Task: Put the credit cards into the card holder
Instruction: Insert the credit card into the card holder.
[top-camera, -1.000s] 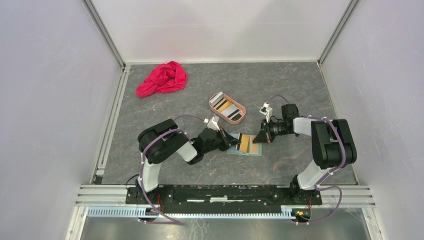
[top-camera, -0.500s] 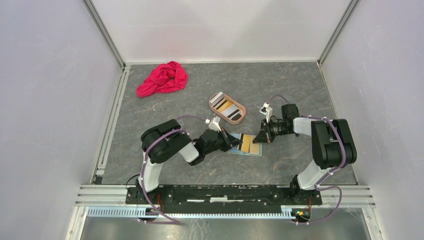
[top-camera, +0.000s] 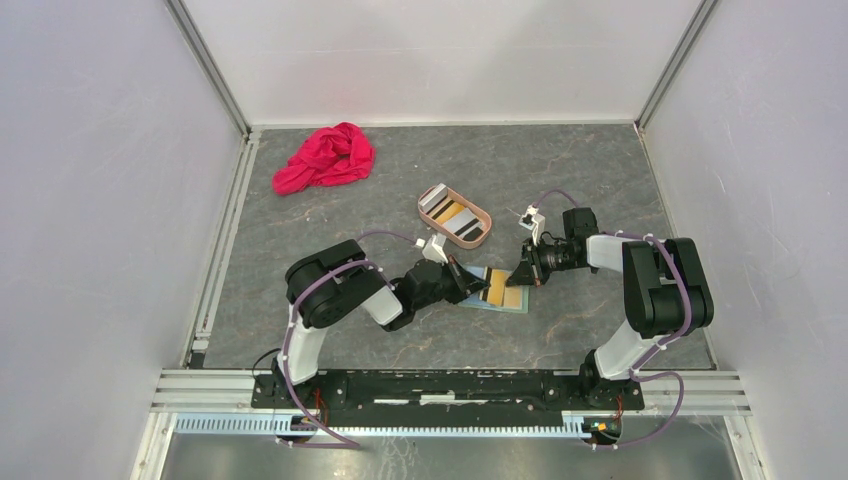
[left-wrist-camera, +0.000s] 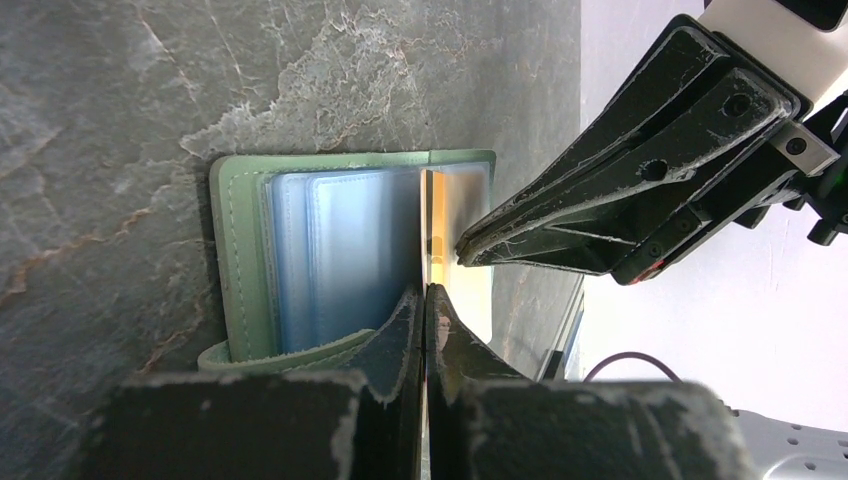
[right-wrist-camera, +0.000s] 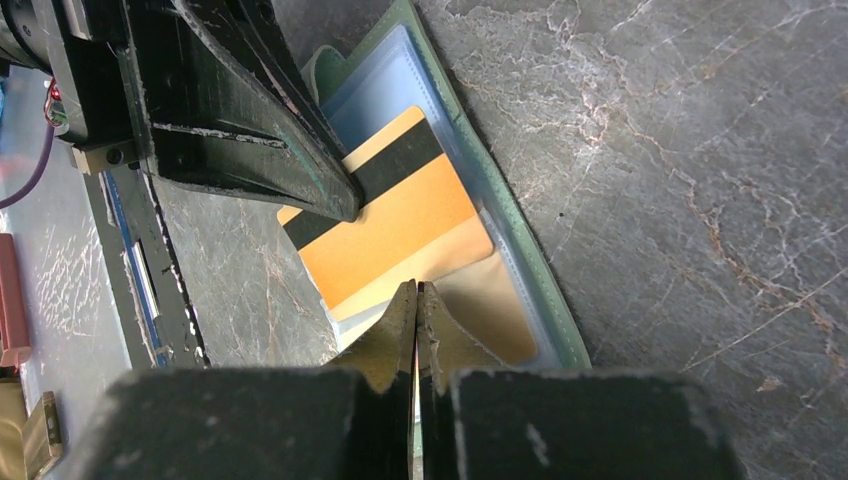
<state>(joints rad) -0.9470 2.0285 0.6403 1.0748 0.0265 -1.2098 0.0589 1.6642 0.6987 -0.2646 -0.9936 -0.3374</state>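
Note:
The sage-green card holder (top-camera: 508, 303) lies open on the table, its light blue pockets (left-wrist-camera: 330, 250) facing up. My left gripper (top-camera: 462, 282) is shut on an orange card with a dark stripe (right-wrist-camera: 400, 215) and holds it edge-on, partly slid into a clear pocket. Its jaws (left-wrist-camera: 426, 290) pinch the card's near edge. My right gripper (top-camera: 520, 278) faces it from the right, shut (right-wrist-camera: 417, 287) on the edge of that clear pocket leaf. More cards (top-camera: 455, 214) lie in the pinkish-tan oval tray (top-camera: 484, 224).
A crumpled red cloth (top-camera: 325, 157) lies at the back left. The tray stands just behind the card holder, close to both grippers. White walls and metal rails enclose the grey stone-patterned table.
My left gripper has moved a little to the right with the orange card, pushing it further over the card holder. The right gripper has stayed put.

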